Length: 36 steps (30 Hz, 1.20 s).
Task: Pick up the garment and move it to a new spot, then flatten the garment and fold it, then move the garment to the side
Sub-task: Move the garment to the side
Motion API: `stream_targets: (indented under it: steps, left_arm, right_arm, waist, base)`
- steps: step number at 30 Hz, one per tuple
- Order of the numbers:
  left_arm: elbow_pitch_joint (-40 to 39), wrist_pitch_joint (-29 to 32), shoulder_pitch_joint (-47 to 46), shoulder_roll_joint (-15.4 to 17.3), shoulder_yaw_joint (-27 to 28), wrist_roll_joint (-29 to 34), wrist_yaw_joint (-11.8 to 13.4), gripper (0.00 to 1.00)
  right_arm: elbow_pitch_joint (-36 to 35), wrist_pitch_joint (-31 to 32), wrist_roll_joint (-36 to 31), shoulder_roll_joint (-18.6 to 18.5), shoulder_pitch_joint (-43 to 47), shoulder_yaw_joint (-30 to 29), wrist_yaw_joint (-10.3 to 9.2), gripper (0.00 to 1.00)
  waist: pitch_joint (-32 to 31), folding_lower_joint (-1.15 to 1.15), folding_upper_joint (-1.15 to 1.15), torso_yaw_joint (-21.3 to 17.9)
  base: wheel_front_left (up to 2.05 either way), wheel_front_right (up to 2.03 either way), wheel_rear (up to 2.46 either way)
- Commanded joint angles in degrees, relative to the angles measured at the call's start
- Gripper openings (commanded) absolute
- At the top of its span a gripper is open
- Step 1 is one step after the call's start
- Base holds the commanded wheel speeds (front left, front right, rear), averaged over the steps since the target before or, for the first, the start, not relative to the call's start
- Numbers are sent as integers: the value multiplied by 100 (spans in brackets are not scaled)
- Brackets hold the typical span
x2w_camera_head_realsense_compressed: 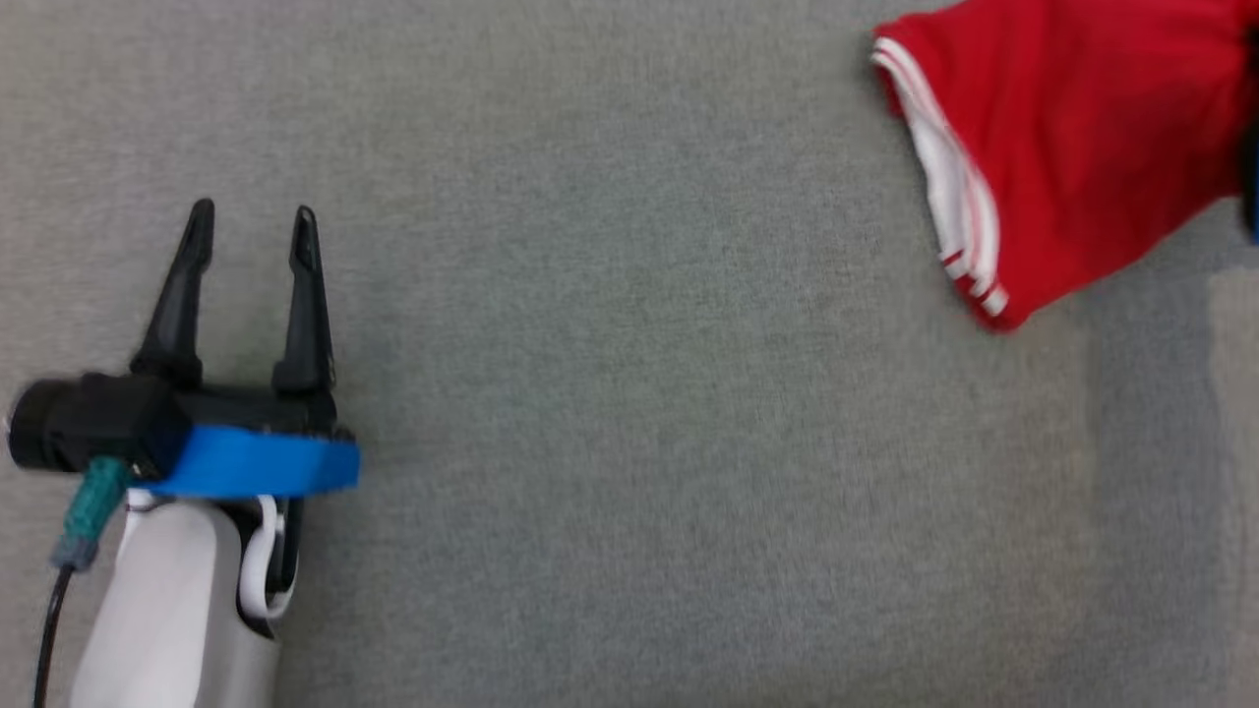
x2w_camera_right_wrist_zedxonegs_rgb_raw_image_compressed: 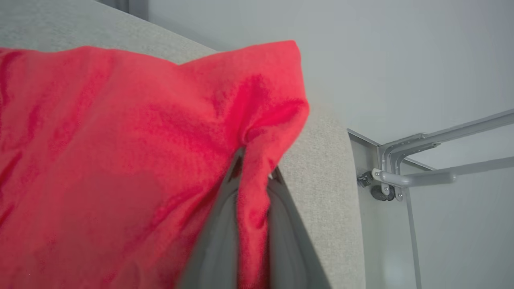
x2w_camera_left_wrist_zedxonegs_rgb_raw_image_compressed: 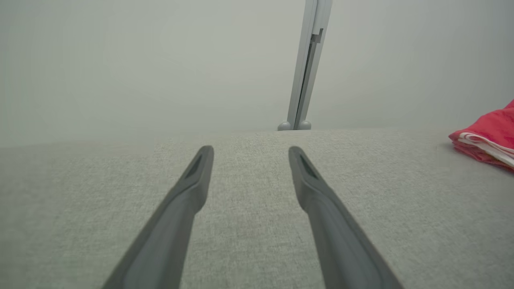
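Observation:
The garment (x2w_camera_head_realsense_compressed: 1072,138) is red with white striped trim and lies at the upper right of the grey surface in the head view. From the left wrist camera, a folded edge of the garment (x2w_camera_left_wrist_zedxonegs_rgb_raw_image_compressed: 488,136) lies at the far right. My right gripper (x2w_camera_right_wrist_zedxonegs_rgb_raw_image_compressed: 253,168) is shut on a pinched fold of the garment (x2w_camera_right_wrist_zedxonegs_rgb_raw_image_compressed: 120,160), near the surface's edge. My left gripper (x2w_camera_head_realsense_compressed: 251,226) hovers open over bare fabric at the lower left, far from the garment. In its own view the left gripper (x2w_camera_left_wrist_zedxonegs_rgb_raw_image_compressed: 249,154) has nothing between its fingers.
The grey fabric surface (x2w_camera_head_realsense_compressed: 629,393) spreads wide between my left gripper and the garment. A grey metal post (x2w_camera_left_wrist_zedxonegs_rgb_raw_image_compressed: 307,64) stands beyond the surface's far edge. A metal bracket with rods (x2w_camera_right_wrist_zedxonegs_rgb_raw_image_compressed: 401,168) sits past the edge beside my right gripper.

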Motion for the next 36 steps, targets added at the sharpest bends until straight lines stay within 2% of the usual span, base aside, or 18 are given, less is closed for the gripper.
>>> stream_targets:
  steps: [1, 2, 6, 14, 17, 26, 28, 30, 36]
  left_arm:
    - [-50, -25, -126, 19, -4, 43, -8, 100]
    - [-140, -24, -262, 44, -31, 89, -16, 100]
    - [-315, -5, -475, 125, -48, 138, -12, 100]
    - [-678, 153, -633, 304, -2, 176, 11, 100]
    - [-753, 237, -640, 359, -41, 190, 1, 100]
    - [-794, 259, -721, 294, -170, 171, 23, 100]
    - [-761, 233, -696, 285, -181, 145, 23, 100]
    - [-720, 209, -659, 278, -199, 136, 18, 100]
    - [-433, 124, -519, 193, -288, 61, -8, 100]
  right_arm:
    - [-18, -25, -45, -113, -121, -55, -3, 0]
    - [-24, -97, -142, -336, -171, -158, -3, 0]
    - [-115, -363, -336, -701, -268, -366, -2, 0]
    - [-199, -986, -725, -999, -157, -855, -3, 0]
    - [-270, -1149, -907, -1044, -91, -698, -4, 0]
    - [-119, -1144, -1520, -824, -108, -1078, -4, 0]
    - [-83, -1092, -1631, -767, -57, -1197, -4, 43]
    - [-47, -1015, -1778, -679, -21, -1338, -4, 100]
    - [17, -1012, -2019, -352, 232, -1623, -3, 100]
  waist:
    - [83, -2, -2, 23]
    - [269, -2, -2, -35]
    - [595, -2, -2, -136]
    - [1011, -2, -2, -207]
    - [1096, -2, -2, -212]
    - [1044, -2, -2, -124]
    - [984, -2, -2, -114]
    - [910, -2, -2, -98]
    - [408, -2, -2, -51]
  base:
    - [0, 0, 0]
    - [0, 0, 0]
    - [0, 0, 0]
    - [0, 0, 0]
    - [0, 0, 0]
    - [0, 0, 0]
    - [0, 0, 0]
    - [0, 0, 0]
    - [0, 0, 0]
